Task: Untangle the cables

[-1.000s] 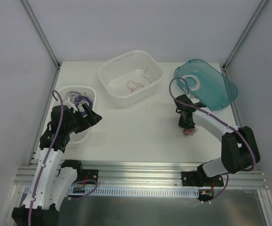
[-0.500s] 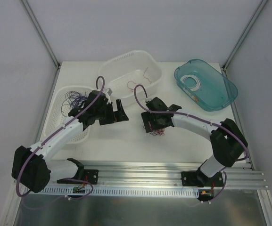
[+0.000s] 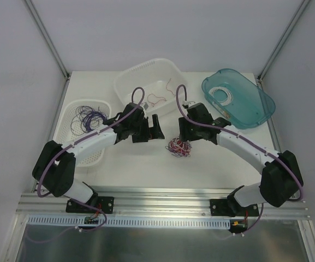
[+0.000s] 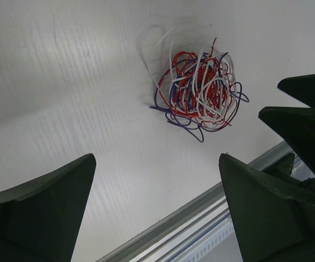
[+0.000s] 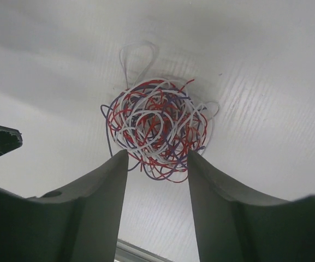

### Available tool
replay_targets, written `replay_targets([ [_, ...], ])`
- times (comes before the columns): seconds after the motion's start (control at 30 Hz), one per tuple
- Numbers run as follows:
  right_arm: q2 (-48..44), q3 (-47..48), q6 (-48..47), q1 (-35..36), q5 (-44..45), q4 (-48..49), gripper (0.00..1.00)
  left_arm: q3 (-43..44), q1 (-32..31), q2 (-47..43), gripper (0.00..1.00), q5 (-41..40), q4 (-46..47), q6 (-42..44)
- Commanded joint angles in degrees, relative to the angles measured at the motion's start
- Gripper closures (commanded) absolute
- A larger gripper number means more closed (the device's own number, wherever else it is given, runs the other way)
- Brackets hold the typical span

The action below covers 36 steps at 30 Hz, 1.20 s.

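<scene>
The cables form one ball of thin red, purple and white wires (image 3: 178,147) lying on the white table near its middle. My right gripper (image 3: 185,135) hovers just behind it. In the right wrist view its jaws (image 5: 157,155) stand apart, and the near edge of the tangle (image 5: 157,128) lies between the tips, ungripped. My left gripper (image 3: 157,130) is to the tangle's left, wide open and empty (image 4: 156,158). The left wrist view has the tangle (image 4: 198,90) ahead of the fingers and the right gripper's fingers (image 4: 304,109) at the frame's right edge.
A white tub (image 3: 146,63) at the back centre holds loose red wires (image 3: 157,99). A teal bin (image 3: 261,103) with white wire stands at back right. A white basket (image 3: 89,153) with purple wires is at the left. An aluminium rail (image 3: 162,194) runs along the front edge.
The right gripper carried the tangle from the right side to the middle, opened, and the ball now lies on the table. The left arm swung from the left basket to the centre.
</scene>
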Motion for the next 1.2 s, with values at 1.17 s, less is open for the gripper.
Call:
replay_targets([
  [1.17, 8.4, -3.7, 22.7, 0.7, 1.3, 8.6, 0.82, -6.0, -1.0, -1.2, 0.03, 1.6, 6.3, -1.0],
])
